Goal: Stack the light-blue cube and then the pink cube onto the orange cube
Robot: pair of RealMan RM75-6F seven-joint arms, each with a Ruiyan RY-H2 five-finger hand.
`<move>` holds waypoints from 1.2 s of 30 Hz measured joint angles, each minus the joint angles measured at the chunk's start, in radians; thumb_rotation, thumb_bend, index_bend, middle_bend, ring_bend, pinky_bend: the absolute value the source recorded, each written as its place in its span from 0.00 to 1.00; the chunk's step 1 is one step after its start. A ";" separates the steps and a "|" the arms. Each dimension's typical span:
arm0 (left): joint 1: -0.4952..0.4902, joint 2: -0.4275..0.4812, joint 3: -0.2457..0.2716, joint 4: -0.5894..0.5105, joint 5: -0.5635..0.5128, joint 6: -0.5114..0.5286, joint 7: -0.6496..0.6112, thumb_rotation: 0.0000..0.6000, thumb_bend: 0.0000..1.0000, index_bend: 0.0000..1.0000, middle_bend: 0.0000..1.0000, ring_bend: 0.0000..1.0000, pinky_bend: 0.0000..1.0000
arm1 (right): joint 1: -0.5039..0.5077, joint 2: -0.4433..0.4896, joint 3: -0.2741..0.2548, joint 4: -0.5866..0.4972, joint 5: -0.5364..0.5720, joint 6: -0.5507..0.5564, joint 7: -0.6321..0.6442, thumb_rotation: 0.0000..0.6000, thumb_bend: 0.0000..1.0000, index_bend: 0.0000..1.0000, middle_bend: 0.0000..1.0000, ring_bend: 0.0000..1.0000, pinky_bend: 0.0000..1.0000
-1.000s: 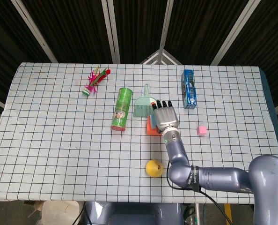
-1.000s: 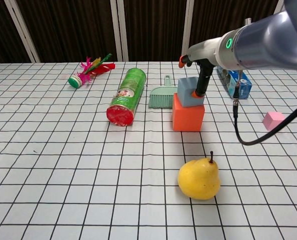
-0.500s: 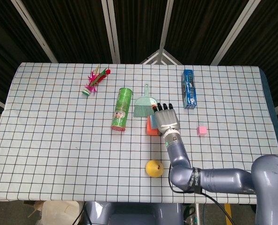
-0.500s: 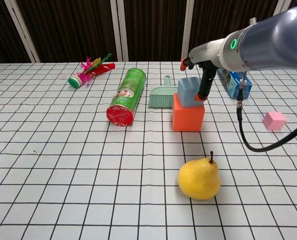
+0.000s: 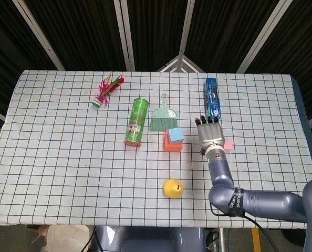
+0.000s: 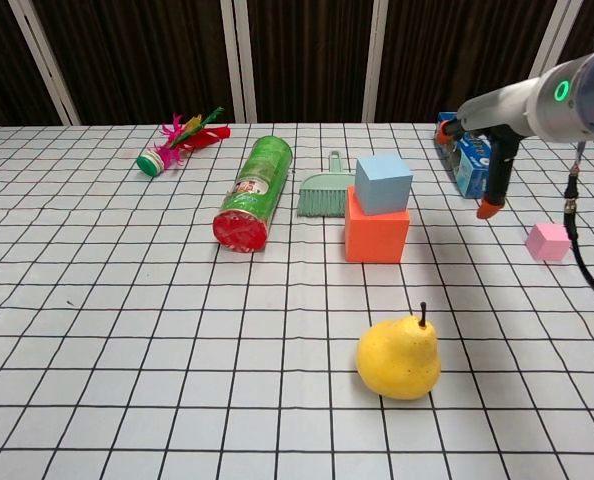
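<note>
Head view: the right robot hand (image 5: 210,132) is hovering above the counter (image 5: 61,157), between the cube stack and the pink cube (image 5: 228,145), with its fingers extending side by side toward the far edge and nothing held in them. Its forearm is reaching in from the near right corner. The light-blue cube (image 5: 176,135) is sitting on top of the orange cube (image 5: 170,143), shifted toward the orange cube's right side and turned slightly out of line with it. The pink cube is lying on the checked cloth just beside the right edge of the robot hand, partly hidden by it in this view.

Chest view: the robot hand (image 6: 493,160) is hanging in the air with its fingers pointing downward and apart, clear of the stack and to the left of the pink cube (image 6: 548,241), which is resting alone on the counter (image 6: 127,330). The light-blue cube (image 6: 382,183) is standing free on the orange cube (image 6: 376,226). A green dustpan (image 6: 326,192) is lying just behind the stack, a green can (image 6: 255,191) is lying on its side to the left, and a yellow pear (image 6: 398,356) is standing nearer the camera. The left robot hand is appearing in neither view.
</note>
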 measured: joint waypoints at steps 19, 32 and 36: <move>0.013 -0.003 -0.002 -0.022 0.000 0.033 0.023 1.00 0.16 0.14 0.00 0.00 0.00 | -0.178 0.085 -0.095 0.103 -0.201 -0.168 0.224 1.00 0.23 0.13 0.04 0.01 0.05; 0.013 -0.012 0.002 -0.032 0.008 0.037 0.056 1.00 0.16 0.14 0.00 0.00 0.00 | -0.231 0.091 -0.125 0.176 -0.286 -0.248 0.328 1.00 0.24 0.23 0.04 0.01 0.05; 0.020 -0.014 0.001 -0.037 0.008 0.053 0.058 1.00 0.16 0.14 0.00 0.00 0.00 | -0.235 0.069 -0.132 0.222 -0.302 -0.278 0.352 1.00 0.23 0.25 0.04 0.01 0.05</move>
